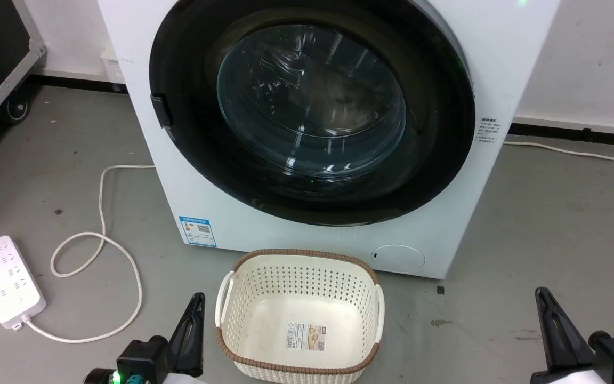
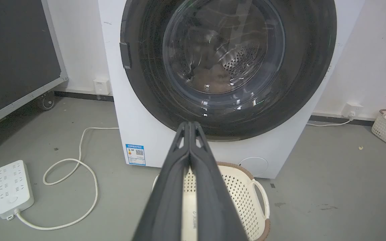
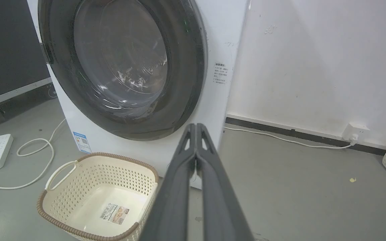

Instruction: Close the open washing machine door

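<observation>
One washing machine door, black-rimmed, shut

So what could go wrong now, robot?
1. The basket sits right in front of the washer; rolling closer could knock it.
2. The white cable and power strip lie to the left; wheels could snag them.
3. The washing machine door looks shut, but whether it latched cannot be told; it might swing open.
</observation>
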Available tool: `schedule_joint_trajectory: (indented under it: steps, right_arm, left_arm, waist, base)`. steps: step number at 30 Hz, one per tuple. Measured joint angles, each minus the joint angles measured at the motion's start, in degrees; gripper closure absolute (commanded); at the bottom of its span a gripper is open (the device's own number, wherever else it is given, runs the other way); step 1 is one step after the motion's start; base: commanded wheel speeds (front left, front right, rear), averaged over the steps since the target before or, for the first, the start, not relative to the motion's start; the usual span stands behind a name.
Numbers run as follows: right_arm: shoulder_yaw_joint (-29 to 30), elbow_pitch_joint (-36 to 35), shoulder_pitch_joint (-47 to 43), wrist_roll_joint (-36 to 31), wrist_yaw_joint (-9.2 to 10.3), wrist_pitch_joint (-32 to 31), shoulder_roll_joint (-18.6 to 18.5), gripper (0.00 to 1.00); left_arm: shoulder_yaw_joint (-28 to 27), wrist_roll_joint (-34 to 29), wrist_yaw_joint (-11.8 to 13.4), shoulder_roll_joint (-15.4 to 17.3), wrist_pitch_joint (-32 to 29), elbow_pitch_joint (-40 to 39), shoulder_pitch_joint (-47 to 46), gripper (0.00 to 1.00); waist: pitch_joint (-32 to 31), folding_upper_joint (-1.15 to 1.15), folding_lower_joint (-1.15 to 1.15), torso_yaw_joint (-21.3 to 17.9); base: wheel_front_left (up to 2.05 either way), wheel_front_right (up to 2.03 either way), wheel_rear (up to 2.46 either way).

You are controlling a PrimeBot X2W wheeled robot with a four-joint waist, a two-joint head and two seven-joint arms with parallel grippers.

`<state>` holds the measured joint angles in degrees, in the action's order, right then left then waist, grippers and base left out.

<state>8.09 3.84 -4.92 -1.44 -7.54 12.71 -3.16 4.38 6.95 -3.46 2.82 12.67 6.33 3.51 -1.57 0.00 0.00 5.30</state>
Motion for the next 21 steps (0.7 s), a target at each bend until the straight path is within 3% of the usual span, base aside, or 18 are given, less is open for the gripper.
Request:
schedule_joint_trajectory:
  steps: [21]
  right_arm:
    - [-1.6, -0.7, 0.7, 0.0, 0.0, -2.6, 0.0, 1.0]
  left_arm:
    - [-1.0, -1.3, 0.5, 0.0, -2.6, -1.3, -0.3, 1.0]
  waist:
    - [0.3, 0.0, 0.0, -1.1]
  base:
    - [0.0, 0.0, 0.0]
